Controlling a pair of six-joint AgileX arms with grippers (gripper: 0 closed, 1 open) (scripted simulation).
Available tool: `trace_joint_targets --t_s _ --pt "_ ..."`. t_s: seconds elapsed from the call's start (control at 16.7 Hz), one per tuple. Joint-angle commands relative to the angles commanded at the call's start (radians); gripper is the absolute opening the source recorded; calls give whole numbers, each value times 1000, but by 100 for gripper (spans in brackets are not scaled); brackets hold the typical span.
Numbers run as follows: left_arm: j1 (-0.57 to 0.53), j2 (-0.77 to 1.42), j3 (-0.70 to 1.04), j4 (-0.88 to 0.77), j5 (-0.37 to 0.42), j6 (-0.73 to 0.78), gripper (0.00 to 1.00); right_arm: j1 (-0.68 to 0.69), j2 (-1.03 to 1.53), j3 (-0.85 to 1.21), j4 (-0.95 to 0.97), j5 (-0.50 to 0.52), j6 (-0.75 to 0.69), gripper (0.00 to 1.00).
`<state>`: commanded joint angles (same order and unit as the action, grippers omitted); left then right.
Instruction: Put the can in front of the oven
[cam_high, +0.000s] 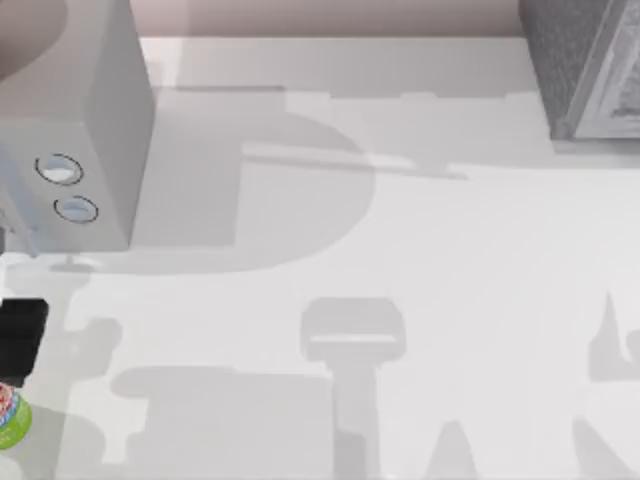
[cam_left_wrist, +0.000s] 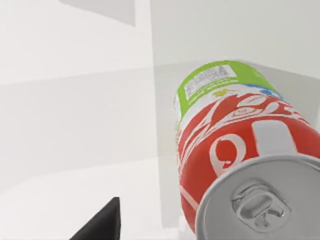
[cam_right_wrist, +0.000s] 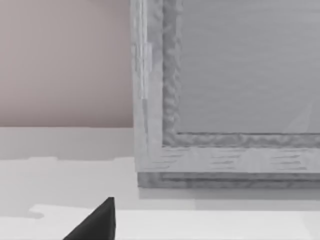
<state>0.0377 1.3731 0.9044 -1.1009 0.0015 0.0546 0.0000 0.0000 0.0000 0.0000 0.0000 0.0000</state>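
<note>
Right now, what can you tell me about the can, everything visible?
The can looks like metal: silver top with a pull tab, red upper body with white lettering, a thin white-blue band, lime-green base bearing a label. In the top view it sits at the table's near left corner, beside a black part of the left arm, well short of the oven.

Left gripper (cam_high: 20, 335) at the table's near left edge
</note>
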Motion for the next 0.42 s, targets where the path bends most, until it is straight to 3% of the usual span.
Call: trace_joint_targets --t_s 0.42 --pt "-3 -25 137 -161 0 -3 100 0 0 0 0 0 0 100"
